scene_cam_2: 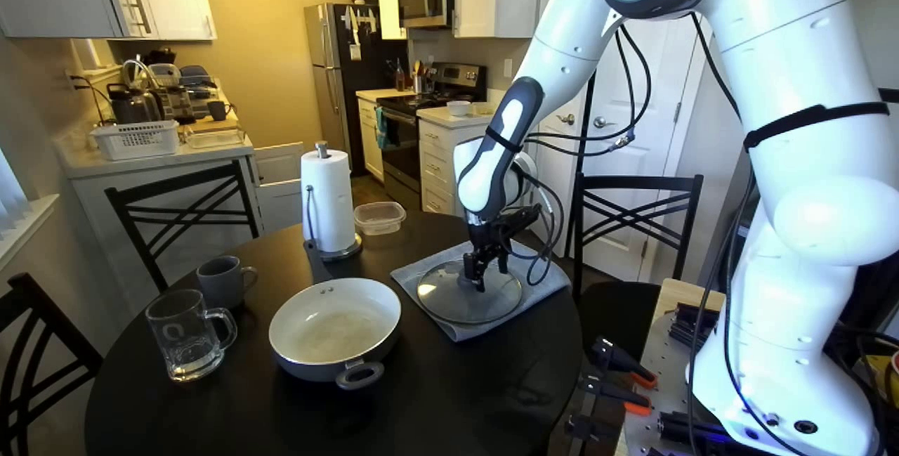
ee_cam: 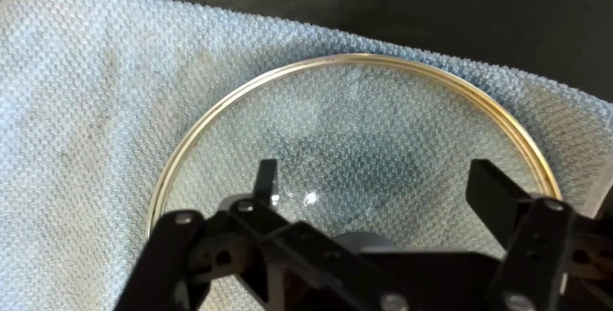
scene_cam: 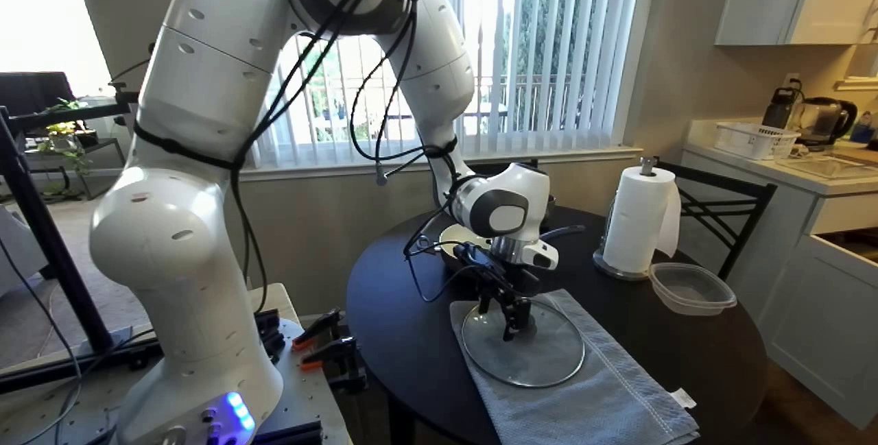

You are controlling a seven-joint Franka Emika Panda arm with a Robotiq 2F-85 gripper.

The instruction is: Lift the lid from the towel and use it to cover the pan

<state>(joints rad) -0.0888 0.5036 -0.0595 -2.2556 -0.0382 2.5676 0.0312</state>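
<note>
In exterior view: glass lid [scene_cam: 545,366] lies flat on grey-blue towel [scene_cam: 576,424], towel on round table [scene_cam: 391,315]; hand [scene_cam: 498,323] points down over lid.
In exterior view: cream-lined sauté pan [scene_cam_2: 337,333] stands between towel and glass beer mug [scene_cam_2: 185,343], grey mug [scene_cam_2: 220,287] near.
Wrist view: fingers [ee_cam: 493,201] spread wide above lid, knob [ee_cam: 363,240] partly visible between them; contact unclear.

The black two-fingered gripper [ee_cam: 373,181] holds its jaws well apart over the round clear-glass lid [ee_cam: 354,157]; in the wrist view the small dark knob [ee_cam: 361,240] shows between them, room at either side. Loops of thin black cable [scene_cam: 426,301] droop just beside the jaws. From here, the round cream-lined dark pan [scene_cam_2: 336,329] bars a low path to one side, the upright white paper towel roll [scene_cam_2: 330,203] to another; toward the white robot base [scene_cam: 199,363], the round black tabletop [scene_cam: 398,335] gives open passage.
</note>
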